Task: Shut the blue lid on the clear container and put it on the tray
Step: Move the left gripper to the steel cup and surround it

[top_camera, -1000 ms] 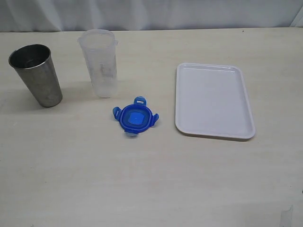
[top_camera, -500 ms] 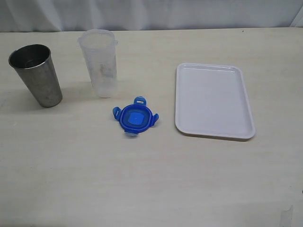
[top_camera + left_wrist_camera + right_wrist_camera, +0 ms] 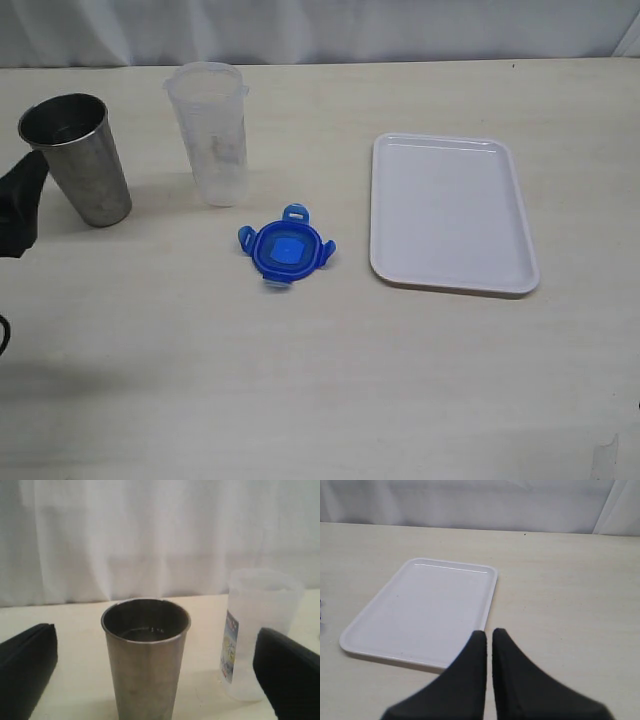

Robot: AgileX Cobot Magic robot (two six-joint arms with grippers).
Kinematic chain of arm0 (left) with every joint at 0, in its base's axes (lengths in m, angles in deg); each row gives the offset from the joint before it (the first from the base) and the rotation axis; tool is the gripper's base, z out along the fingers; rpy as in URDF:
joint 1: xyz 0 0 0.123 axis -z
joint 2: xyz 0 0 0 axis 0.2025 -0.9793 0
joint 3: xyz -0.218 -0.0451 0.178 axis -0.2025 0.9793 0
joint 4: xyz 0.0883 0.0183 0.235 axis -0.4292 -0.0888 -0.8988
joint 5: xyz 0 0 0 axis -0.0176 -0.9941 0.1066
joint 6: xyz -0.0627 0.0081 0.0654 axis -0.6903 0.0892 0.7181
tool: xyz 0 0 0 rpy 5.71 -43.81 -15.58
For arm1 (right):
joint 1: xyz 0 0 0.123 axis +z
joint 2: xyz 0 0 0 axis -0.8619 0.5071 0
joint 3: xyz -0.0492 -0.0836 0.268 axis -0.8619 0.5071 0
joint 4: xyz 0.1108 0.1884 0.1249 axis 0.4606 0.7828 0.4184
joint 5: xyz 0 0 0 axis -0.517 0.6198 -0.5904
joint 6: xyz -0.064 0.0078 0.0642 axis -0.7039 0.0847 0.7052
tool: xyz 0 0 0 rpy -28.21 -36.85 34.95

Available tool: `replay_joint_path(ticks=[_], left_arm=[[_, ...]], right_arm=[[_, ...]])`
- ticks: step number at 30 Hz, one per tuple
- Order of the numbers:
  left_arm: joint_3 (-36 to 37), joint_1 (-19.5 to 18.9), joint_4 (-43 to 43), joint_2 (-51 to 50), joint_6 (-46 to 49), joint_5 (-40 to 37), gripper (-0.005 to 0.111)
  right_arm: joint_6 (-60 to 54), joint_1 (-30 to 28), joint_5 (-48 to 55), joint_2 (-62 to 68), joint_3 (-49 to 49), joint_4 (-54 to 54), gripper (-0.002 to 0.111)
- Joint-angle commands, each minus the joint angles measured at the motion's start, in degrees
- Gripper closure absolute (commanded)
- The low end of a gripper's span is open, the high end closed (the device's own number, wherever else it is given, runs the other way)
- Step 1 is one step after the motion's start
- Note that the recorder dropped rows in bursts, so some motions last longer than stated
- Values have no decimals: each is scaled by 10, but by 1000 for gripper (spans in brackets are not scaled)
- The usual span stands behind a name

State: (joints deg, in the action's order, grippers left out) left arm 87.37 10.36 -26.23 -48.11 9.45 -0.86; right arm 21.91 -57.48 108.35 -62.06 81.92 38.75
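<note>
The blue lid (image 3: 287,248) lies flat on the table, with nothing touching it. Behind it and to its left, the clear container (image 3: 210,135) stands upright and uncovered; the left wrist view shows the same container (image 3: 260,630). The white tray (image 3: 450,215) lies to the right and holds nothing. My left gripper (image 3: 155,632) is open wide and faces the metal cup, with the container partly hidden behind its one finger. A black part of that gripper (image 3: 20,205) shows at the exterior view's left edge. My right gripper (image 3: 489,635) is shut on nothing, well short of the tray (image 3: 420,610).
A grey metal cup (image 3: 78,158) stands at the far left, beside the container and right in front of my left gripper. A white curtain runs along the back of the table.
My left gripper has come into the exterior view at the left edge, next to the metal cup. Lid, container and tray have not moved.
</note>
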Motion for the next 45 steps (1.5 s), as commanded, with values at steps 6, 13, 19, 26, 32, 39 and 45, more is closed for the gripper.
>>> replay_joint_path(ticks=[6, 13, 19, 26, 32, 39, 45], left_arm=[[-76, 1, -23, -151, 20, 17, 3], [-110, 1, -24, -203, 21, 17, 3], [-141, 1, -39, -253, 21, 17, 3], [-178, 1, -37, -302, 21, 17, 3], [-206, 1, -39, -329, 21, 17, 3], [-231, 1, -39, -345, 19, 17, 3], [-247, 1, -38, -371, 16, 17, 3]], right_arm=[[1, 1, -6, -2, 1, 1, 104], [1, 1, -6, -2, 1, 1, 104], [1, 1, -6, -2, 1, 1, 104], [1, 1, -6, -2, 1, 1, 104], [1, 1, -6, -2, 1, 1, 104], [1, 1, -6, -2, 1, 1, 104], [1, 1, -6, -2, 1, 1, 104]])
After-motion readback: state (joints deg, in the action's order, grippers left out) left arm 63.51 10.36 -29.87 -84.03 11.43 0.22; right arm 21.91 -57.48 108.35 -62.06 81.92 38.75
